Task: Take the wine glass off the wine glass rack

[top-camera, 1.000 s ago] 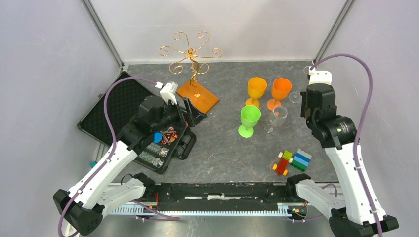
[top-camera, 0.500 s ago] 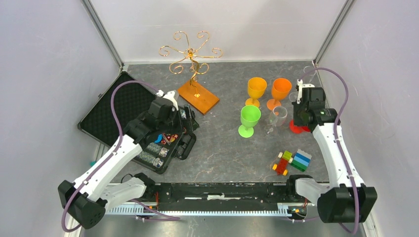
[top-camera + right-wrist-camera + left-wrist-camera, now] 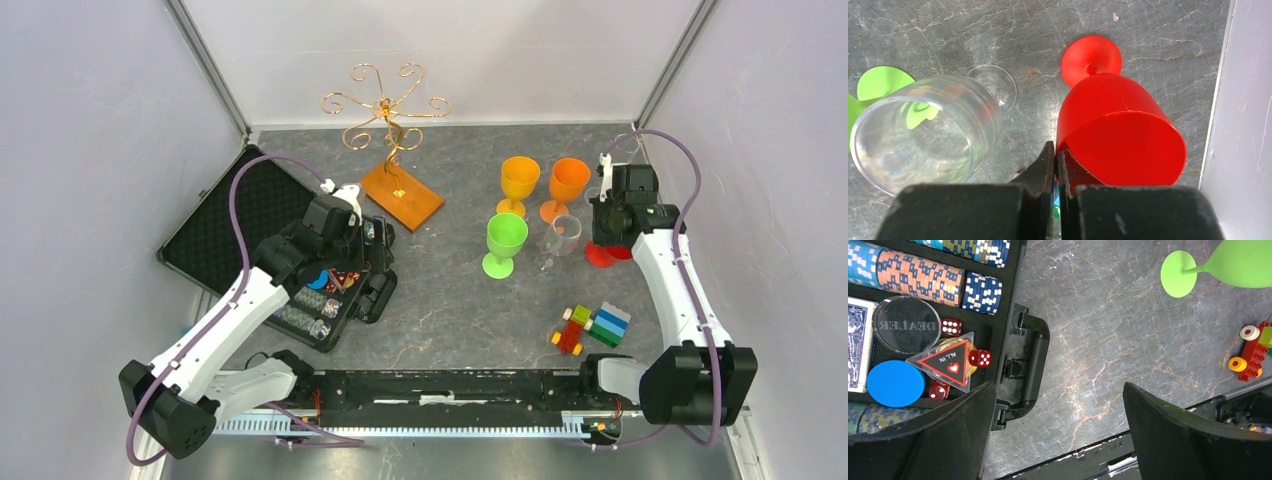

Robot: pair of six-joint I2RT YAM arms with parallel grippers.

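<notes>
My right gripper (image 3: 1056,150): black fingers pressed almost flat together, pinching the thin wall of the red glass (image 3: 1118,135) at its rim. The wall runs straight into the slit between them. The red glass is smooth opaque plastic with a rounded bowl, a short stem and a round flat foot. The foot is down at table level, but I cannot tell if it touches. It sits at 3 o'clock on the table (image 3: 1108,330), near the right wall.

Just beside it at its 9 o'clock is a clear glass (image 3: 923,135), see-through, with a round rim and a small disc foot, apart from the red one. Further toward 9 is a green glass (image 3: 506,236) in matte plastic. Behind, around 11, an amber glass (image 3: 519,178) and an orange glass (image 3: 569,180) stand side by side, same goblet shape.

My left gripper (image 3: 1058,392): broad matte black fingers spread wide. It hangs over the edge of the black case (image 3: 1013,315), above its handle (image 3: 1035,367). The case lies open at 9 o'clock, its lid lined with dimpled foam. Inside are rows of striped chips (image 3: 918,277), a clear round dealer button (image 3: 906,325), a clear triangle (image 3: 945,362) marked "ALL IN" in white within a red border, a blue disc (image 3: 895,383) and red dice (image 3: 980,358).

The rack (image 3: 388,110) is thin gold wire, with curled scroll arms on a slim stem and a flat rectangular orange-brown wood base (image 3: 400,195). It stands at 11–12 o'clock at the back, well apart from the red glass. The table is grey stone-look with pale veins. Bright studded toy blocks (image 3: 592,327) lie at 5 o'clock.
</notes>
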